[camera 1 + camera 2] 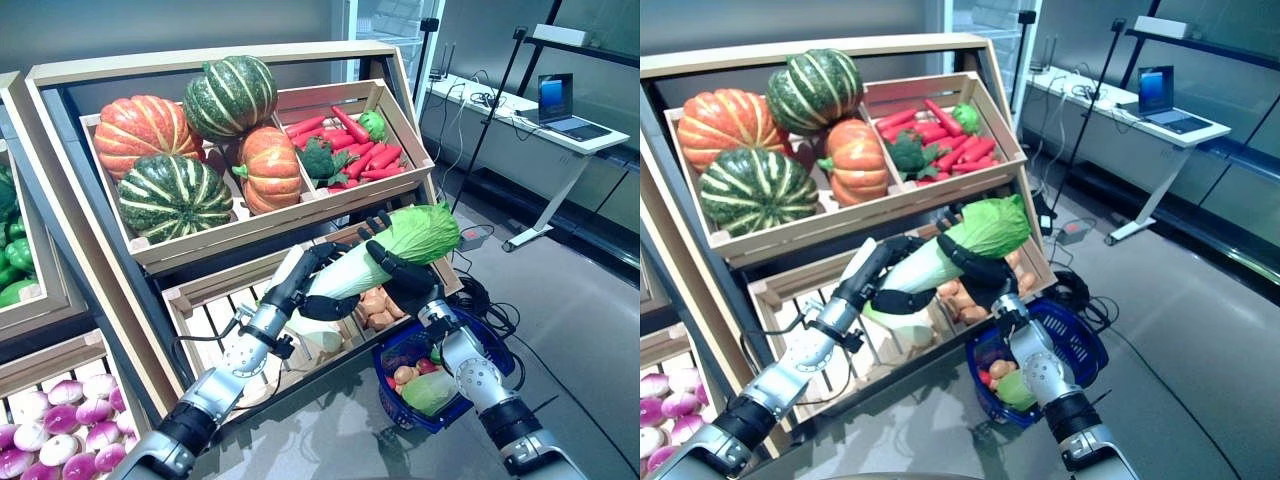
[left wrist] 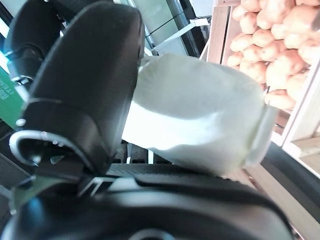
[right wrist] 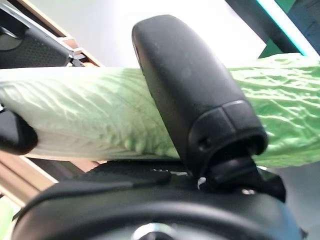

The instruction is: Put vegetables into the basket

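cabbage (image 1: 400,245) in both hands, potatoes (image 2: 270,45) behind

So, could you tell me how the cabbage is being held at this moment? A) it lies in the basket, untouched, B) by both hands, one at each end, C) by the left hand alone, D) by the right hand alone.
B: the left hand curls round the pale stem end of the cabbage, and the right hand wraps the leafy end, above the blue basket.
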Controlling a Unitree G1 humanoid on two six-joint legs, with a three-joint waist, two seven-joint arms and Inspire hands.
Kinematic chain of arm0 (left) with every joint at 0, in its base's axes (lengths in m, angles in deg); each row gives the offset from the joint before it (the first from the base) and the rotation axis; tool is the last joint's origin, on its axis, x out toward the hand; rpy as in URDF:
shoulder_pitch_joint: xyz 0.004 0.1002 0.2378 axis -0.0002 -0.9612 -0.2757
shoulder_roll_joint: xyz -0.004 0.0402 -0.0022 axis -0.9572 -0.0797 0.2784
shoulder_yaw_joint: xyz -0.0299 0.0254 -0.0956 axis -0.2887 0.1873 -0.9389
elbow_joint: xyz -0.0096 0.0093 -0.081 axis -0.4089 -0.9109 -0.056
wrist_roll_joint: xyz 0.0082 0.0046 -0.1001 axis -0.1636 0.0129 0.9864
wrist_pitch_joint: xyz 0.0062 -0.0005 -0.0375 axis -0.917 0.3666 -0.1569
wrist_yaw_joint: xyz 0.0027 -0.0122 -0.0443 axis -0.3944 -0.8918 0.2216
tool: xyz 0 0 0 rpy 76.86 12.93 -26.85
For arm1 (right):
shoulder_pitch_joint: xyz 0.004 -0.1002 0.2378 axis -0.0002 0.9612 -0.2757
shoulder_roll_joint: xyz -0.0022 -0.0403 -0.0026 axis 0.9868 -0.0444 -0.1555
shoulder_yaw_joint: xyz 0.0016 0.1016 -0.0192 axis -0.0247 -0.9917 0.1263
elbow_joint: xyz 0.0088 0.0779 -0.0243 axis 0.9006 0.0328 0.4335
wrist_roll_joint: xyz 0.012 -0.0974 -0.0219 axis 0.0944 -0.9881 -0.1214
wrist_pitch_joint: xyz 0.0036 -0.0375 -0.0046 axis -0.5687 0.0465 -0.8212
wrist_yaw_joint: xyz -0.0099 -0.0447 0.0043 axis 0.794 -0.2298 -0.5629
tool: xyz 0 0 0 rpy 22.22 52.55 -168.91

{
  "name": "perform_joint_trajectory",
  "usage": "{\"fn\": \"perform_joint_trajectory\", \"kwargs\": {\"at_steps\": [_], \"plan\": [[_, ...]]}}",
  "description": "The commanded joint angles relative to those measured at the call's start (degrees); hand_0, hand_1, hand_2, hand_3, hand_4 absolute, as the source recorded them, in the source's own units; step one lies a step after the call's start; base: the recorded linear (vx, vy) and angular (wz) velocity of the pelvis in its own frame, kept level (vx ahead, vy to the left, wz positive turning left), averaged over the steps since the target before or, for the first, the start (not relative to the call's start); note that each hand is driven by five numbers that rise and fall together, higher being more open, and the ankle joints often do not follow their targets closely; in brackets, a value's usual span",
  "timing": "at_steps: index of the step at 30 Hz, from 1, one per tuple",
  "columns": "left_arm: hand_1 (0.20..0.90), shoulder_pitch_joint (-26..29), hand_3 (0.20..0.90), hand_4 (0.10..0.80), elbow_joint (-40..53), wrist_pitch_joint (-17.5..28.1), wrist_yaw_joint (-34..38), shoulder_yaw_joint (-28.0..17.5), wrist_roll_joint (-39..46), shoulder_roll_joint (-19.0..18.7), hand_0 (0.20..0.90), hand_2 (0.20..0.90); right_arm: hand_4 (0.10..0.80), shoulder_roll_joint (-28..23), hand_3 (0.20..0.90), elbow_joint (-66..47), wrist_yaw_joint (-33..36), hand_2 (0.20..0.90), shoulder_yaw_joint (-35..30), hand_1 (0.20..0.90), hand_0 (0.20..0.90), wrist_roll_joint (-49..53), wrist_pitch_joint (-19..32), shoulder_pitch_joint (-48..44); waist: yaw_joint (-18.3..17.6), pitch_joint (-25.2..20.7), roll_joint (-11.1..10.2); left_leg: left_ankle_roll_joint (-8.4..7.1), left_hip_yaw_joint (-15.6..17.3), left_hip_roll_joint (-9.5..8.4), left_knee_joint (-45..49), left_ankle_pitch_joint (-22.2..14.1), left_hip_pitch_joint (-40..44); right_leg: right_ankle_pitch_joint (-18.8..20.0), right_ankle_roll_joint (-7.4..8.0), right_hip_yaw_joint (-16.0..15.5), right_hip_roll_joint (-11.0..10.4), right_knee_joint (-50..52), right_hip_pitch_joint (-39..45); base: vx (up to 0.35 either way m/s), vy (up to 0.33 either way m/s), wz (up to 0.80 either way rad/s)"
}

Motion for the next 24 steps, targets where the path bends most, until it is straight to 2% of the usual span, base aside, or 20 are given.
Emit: {"fn": "perform_joint_trajectory", "kwargs": {"at_steps": [1,8,16,17,18,23,24], "plan": [[0.3,10.32,0.3,0.4,3.51,11.25,-7.71,9.81,-1.36,1.94,0.3,0.3,0.4,4.82,0.3,-8.56,-7.14,0.3,-4.39,0.3,0.3,5.89,7.06,-13.58,0.2,-1.76,0.09,1.53,0.1,-0.97,0.07,-4.69,0.15,-0.36,-3.12,-0.3,-0.03,0.7,-0.62,0.0,0.0,0.0],[0.3,9.89,0.3,0.4,2.97,10.06,-8.26,10.18,1.84,2.6,0.3,0.3,0.4,5.01,0.3,-8.56,-5.48,0.3,-5.91,0.3,0.3,7.58,11.44,-14.67,-0.14,-1.82,0.19,1.71,0.39,-1.02,0.07,-4.72,-0.04,-0.25,-3.13,0.4,-0.05,0.82,-1.17,-0.001,0.008,-0.02],[0.3,9.32,0.3,0.4,2.41,8.9,-7.71,9.22,3.64,3.39,0.3,0.3,0.4,4.93,0.3,-8.77,-4.84,0.3,-6.66,0.3,0.3,7.48,12.19,-15.19,0.09,-1.38,0.08,1.76,0.19,-1.03,0.07,-4.78,-0.28,-0.25,-3.19,0.54,-0.1,0.88,-1.5,0.0,0.0,0.0],[0.568,9.12,0.568,0.579,2.19,8.42,-7.71,8.96,3.83,3.57,0.568,0.568,0.4,4.91,0.3,-8.54,-4.92,0.3,-6.87,0.3,0.3,7.35,12.16,-15.07,0.09,-1.38,0.08,1.76,0.17,-1.04,0.07,-4.84,-0.21,-0.22,-3.17,0.55,-0.09,0.8,-1.41,0.0,0.0,0.0],[0.9,8.97,0.9,0.8,2.09,7.98,-7.64,8.86,4.03,3.63,0.9,0.9,0.4,4.93,0.3,-8.5,-4.83,0.3,-6.94,0.3,0.3,7.14,12.19,-15.01,0.09,-1.38,0.09,1.76,0.14,-1.05,0.07,-4.87,-0.2,-0.19,-3.16,0.55,-0.09,0.75,-1.38,0.007,0.002,-0.04],[0.9,7.24,0.9,0.8,0.16,5.51,-8.26,7.6,6.28,4.46,0.9,0.9,0.4,4.62,0.3,-8.38,-3.98,0.3,-7.58,0.3,0.3,5.33,12.42,-14.84,0.08,-1.51,-0.05,1.78,0.32,-1.03,0.07,-4.97,-0.06,-0.04,-3.14,0.6,-0.09,0.54,-1.3,0.001,0.0,-0.01],[0.9,6.36,0.9,0.8,-1.16,3.86,-7.96,6.67,7.52,4.8,0.9,0.9,0.4,4.19,0.3,-8.52,-3.16,0.3,-8.08,0.3,0.3,4.15,12.69,-14.71,-0.01,-1.69,-0.15,1.75,0.47,-0.99,0.07,-5.01,-0.05,0.03,-3.13,0.71,-0.05,0.46,-1.37,0.014,-0.003,-0.03]]}}
